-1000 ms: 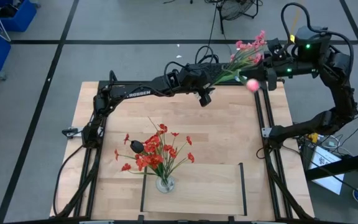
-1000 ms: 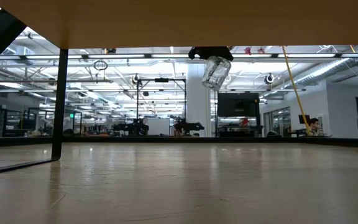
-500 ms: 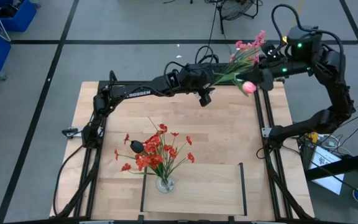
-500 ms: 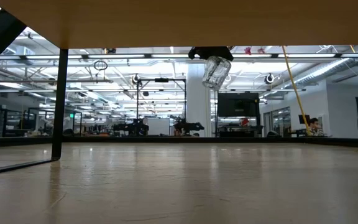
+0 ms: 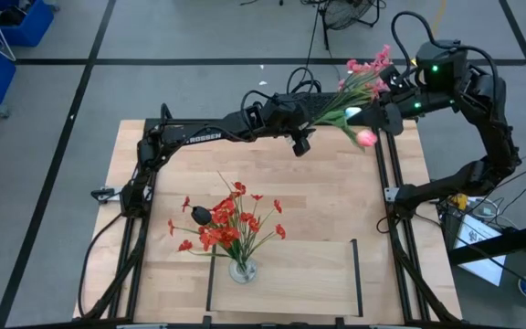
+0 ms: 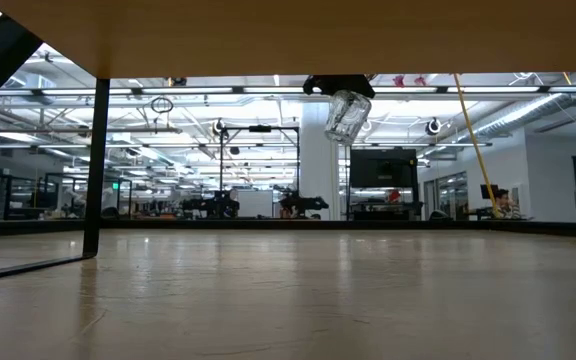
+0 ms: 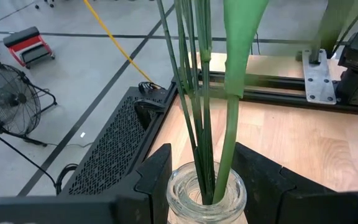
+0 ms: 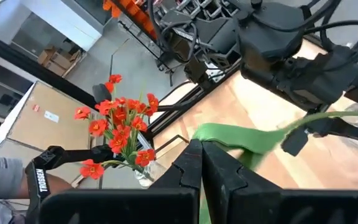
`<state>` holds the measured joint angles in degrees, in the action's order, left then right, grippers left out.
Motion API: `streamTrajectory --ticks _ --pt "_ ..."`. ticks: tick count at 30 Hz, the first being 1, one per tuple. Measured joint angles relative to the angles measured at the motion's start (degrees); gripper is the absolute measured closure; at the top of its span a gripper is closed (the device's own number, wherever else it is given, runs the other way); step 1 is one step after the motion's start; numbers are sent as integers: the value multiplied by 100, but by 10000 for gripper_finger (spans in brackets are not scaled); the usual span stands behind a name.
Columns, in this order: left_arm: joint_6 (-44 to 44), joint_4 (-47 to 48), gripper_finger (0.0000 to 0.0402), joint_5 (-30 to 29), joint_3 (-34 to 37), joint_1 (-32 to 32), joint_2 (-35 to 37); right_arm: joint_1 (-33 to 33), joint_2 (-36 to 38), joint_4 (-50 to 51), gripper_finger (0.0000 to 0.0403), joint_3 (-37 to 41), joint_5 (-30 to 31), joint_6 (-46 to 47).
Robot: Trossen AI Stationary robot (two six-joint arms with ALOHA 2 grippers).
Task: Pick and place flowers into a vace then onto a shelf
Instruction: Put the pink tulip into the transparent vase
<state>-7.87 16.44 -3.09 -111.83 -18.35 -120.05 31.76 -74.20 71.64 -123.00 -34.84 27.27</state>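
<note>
Overhead, two dark arms are showing, two glass vases, one shelf. Left gripper (image 5: 301, 135) is reaching over the far edge of the table (image 5: 336, 210), its fingers (image 7: 160, 177) clamping either side of a clear glass vase (image 7: 207, 196) held up off the table; the low view is showing that vase hanging tilted in the air. Several thin green stalks plus one thicker leafy stem (image 7: 232, 118) are standing in the held vase's mouth. Those pink blossom sprays (image 5: 368, 71) are fanning out toward the right arm, and one pink-red tulip bud (image 5: 366, 138) is drooping just below them. Right gripper (image 5: 383, 108) is sitting close by the blossoms at the far right corner, fingers pressed together; a green leaf (image 8: 241, 138) is lying just past the fingertips, and I cannot tell whether it is pinched between them. Second vase (image 5: 242, 270) is standing at the left end of the shelf (image 5: 286, 274), near side of the table, holding one bunch of red small-blossom sprays (image 5: 229, 222), roughly a dozen red blooms. One black upright rail is showing at each short end of the shelf.
</note>
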Motion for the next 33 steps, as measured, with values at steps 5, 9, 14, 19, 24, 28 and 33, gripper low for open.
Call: streamTrajectory --ticks 5,9,14,19,24,28,33 --pt "-42 -2 252 -4 0 0 0 1 3 -21 403 0 -204 102" --pt "-73 -3 252 -8 0 0 0 0 -26 10 403 0 -260 212" --pt "-200 -2 252 -164 0 2 0 1 -47 143 403 -2 -259 245" --pt "-362 -3 252 -307 0 2 0 1 -72 233 403 -2 -256 227" --pt "-642 -2 252 -452 0 4 0 1 -69 257 403 -2 -255 247" --pt "-907 -20 252 -750 0 -1 0 0 -69 266 403 -2 -253 225" --pt "-1023 -21 252 -854 -1 -37 0 -1 -69 390 403 -2 24 187"
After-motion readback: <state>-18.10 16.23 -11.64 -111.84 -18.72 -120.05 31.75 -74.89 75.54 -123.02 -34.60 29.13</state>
